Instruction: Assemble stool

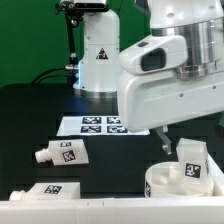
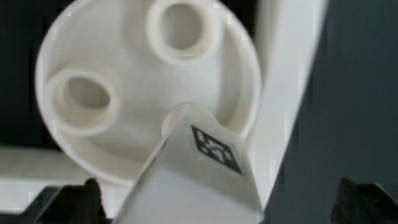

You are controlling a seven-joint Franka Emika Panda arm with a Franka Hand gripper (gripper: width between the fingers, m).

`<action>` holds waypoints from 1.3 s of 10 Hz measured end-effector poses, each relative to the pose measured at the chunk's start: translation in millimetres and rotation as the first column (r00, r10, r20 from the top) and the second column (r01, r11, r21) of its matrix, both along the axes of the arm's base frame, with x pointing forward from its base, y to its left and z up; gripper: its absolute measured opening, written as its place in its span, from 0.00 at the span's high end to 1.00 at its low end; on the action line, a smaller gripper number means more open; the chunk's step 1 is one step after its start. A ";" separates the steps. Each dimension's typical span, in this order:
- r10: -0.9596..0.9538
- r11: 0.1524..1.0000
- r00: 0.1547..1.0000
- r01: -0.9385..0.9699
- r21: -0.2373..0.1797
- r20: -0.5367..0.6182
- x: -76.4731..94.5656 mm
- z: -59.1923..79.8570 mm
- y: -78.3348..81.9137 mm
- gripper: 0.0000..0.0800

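The round white seat (image 1: 172,184) lies at the front, on the exterior view's right. In the wrist view the seat (image 2: 134,95) fills the upper left and middle of the picture and shows two round holes. A chunky white leg (image 1: 191,160) with a tag stands tilted on the seat. In the wrist view this leg (image 2: 199,170) lies between my fingers. My gripper (image 1: 166,141) hangs just above the seat beside this leg. In the wrist view my gripper (image 2: 217,215) is open, with a dark gap on the right side of the leg. A second leg (image 1: 62,153) lies on the table to the left. A third leg (image 1: 46,190) lies at the front left.
The marker board (image 1: 100,125) lies on the black table behind the parts. The white robot base (image 1: 99,52) stands at the back. My arm's large white body (image 1: 170,85) hides much of the right side.
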State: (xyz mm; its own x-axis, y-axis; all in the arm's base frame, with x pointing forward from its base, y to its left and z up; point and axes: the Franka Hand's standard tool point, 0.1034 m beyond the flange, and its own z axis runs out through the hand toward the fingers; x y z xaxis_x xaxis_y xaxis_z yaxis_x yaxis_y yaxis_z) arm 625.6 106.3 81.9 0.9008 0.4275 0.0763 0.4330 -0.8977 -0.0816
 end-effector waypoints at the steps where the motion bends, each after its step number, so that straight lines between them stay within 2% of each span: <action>1: 0.118 0.993 0.993 -0.118 -0.018 0.003 -1.2 -5.7 -1.8 0.19; 3: 0.264 0.964 0.965 -0.263 -0.033 0.002 -0.1 -15.6 -7.2 0.19; 6: 0.442 0.895 0.897 -0.441 -0.062 0.005 7.2 -15.4 -8.8 0.19; 8: 0.588 0.807 0.809 -0.585 -0.078 0.005 6.8 -16.7 -13.4 0.19; 9: 0.633 0.771 0.774 -0.631 -0.086 0.003 7.0 -17.0 -15.4 0.19; 11: 0.623 0.780 0.782 -0.620 -0.086 0.002 7.0 -17.4 -16.8 0.22; 12: 0.605 0.794 0.797 -0.602 -0.085 0.001 6.9 -17.6 -17.0 0.44; 13: 0.594 0.802 0.805 -0.592 -0.084 -0.001 6.7 -17.6 -17.5 0.44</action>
